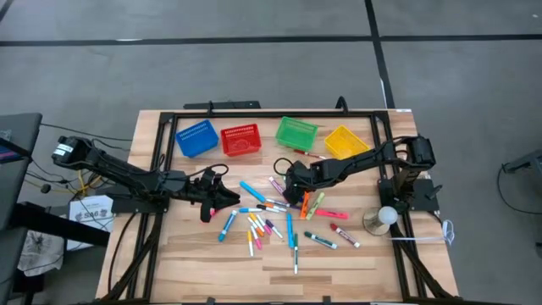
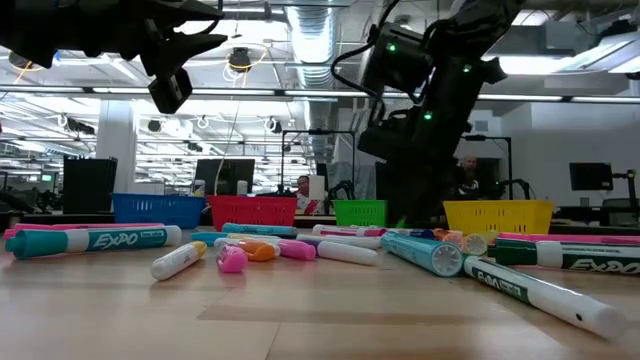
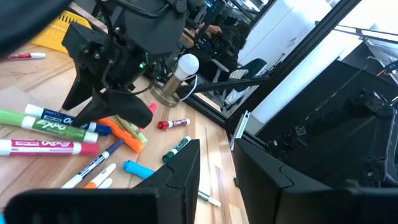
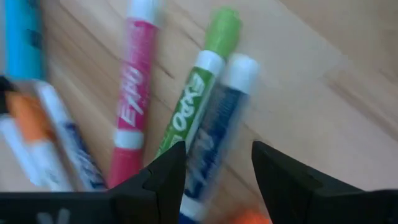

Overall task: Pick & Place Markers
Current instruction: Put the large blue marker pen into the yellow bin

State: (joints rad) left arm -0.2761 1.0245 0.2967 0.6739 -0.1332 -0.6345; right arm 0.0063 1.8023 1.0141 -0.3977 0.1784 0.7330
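Several markers (image 1: 271, 216) in blue, pink, orange, green and red lie scattered flat on the wooden table's middle. My right gripper (image 1: 292, 193) hangs over the pile's far right part, pointing steeply down and open. In the right wrist view its fingers (image 4: 217, 177) stand on either side of a dark blue marker with a white end (image 4: 217, 118). A green marker (image 4: 196, 93) and a pink one (image 4: 134, 93) lie beside it. My left gripper (image 1: 222, 193) hovers level above the table, left of the pile, open (image 3: 217, 180) with nothing between its fingers.
Four small baskets stand in a row at the far side: blue (image 1: 196, 138), red (image 1: 240, 140), green (image 1: 295, 133), yellow (image 1: 342, 141). A white bulb on a round base (image 1: 383, 219) stands near the right edge. Black frame rails (image 1: 161, 144) border the table.
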